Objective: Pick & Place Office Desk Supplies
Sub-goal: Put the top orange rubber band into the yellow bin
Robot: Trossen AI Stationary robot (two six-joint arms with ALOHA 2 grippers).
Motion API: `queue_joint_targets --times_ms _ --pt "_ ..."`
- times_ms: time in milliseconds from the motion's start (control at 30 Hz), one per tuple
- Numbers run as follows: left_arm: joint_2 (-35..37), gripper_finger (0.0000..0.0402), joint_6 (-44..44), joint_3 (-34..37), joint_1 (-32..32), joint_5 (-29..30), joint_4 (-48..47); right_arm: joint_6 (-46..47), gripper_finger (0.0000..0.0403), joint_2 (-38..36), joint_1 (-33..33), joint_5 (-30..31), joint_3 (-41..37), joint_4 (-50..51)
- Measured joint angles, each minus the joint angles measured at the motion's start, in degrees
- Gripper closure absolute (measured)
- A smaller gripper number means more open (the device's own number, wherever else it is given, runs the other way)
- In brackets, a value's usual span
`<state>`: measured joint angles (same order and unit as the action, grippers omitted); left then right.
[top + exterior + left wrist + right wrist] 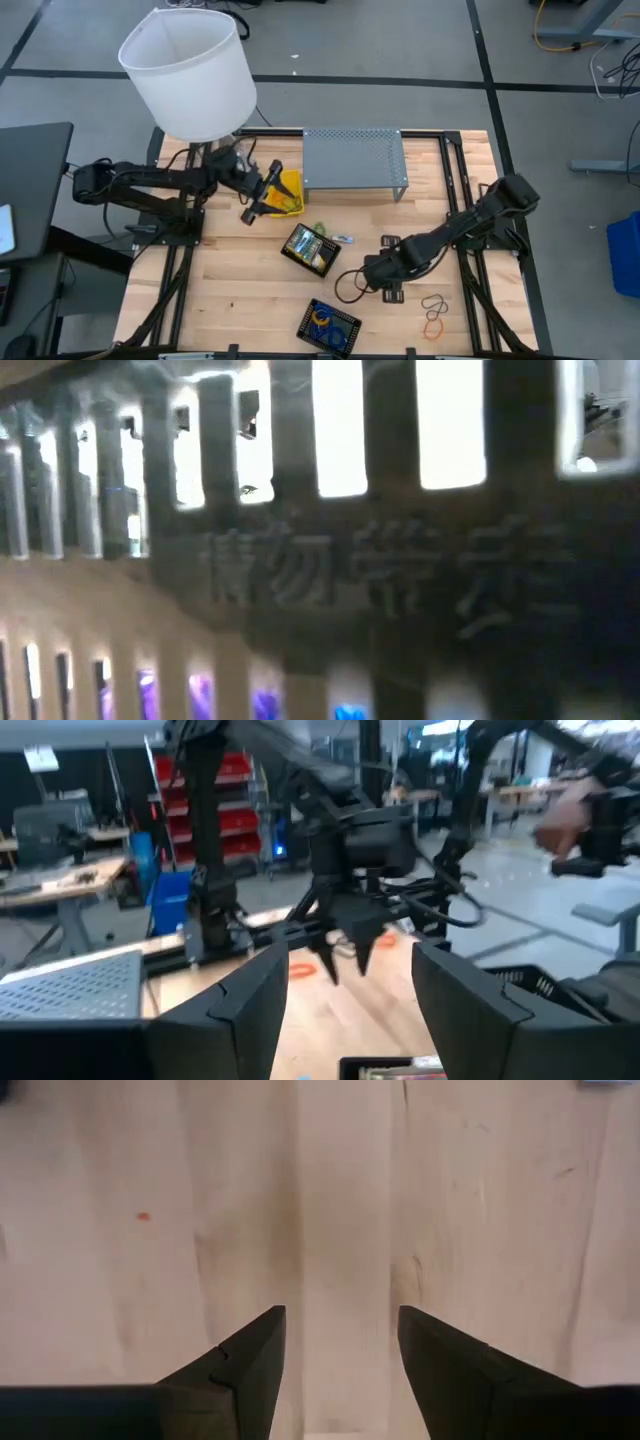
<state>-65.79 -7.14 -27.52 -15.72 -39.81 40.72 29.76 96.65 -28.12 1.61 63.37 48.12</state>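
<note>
A yellow box [290, 190] lies on the wooden table left of the grey perforated shelf [355, 158]. A dark box with a yellow-green face [312, 249] lies at the table's middle. A black basket [328, 325] holding blue bands stands near the front edge. Orange and brown band loops [435, 315] lie at the front right. My left gripper [262, 194] is open and empty above the yellow box; its wrist view [350, 955] shows nothing between its fingers. My right gripper [365, 274] is open over bare wood [340, 1315], right of the dark box.
A tall lamp with a big white shade [190, 70] stands at the far left, above my left arm. A small green item [388, 241] and a small pale item [341, 238] lie right of the dark box. A person's hand [565, 815] shows in the room beyond.
</note>
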Motion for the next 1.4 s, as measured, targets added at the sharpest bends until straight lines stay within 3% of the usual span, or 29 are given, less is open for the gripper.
queue_joint_targets --times_ms 167,333,433,667,1033,1400 --pt "-0.08 0.0184 1.10 8.16 3.62 5.28 12.64 2.19 0.0201 -6.16 -0.72 -0.13 -5.96 -4.20" --pt "-0.21 0.0184 -2.31 11.87 7.16 15.40 14.39 4.48 0.0201 -11.85 -0.72 -0.25 -9.38 -5.49" --pt "-0.66 0.0184 -3.16 12.21 9.01 17.83 13.70 6.91 0.0201 -14.68 -0.63 -0.42 -11.01 -6.05" --pt "-1.81 0.0184 -4.47 12.16 10.97 18.84 13.76 14.72 0.0201 -17.29 -0.88 -2.28 -14.35 -5.29" --pt "-1.81 0.0184 -3.71 12.16 10.96 18.83 13.56 23.25 0.0201 -17.18 -7.25 -5.32 -18.32 -0.94" --pt "-1.81 0.0184 -3.46 12.16 10.95 18.83 13.52 29.96 0.0203 -17.14 -12.21 -4.92 -25.88 -6.80"
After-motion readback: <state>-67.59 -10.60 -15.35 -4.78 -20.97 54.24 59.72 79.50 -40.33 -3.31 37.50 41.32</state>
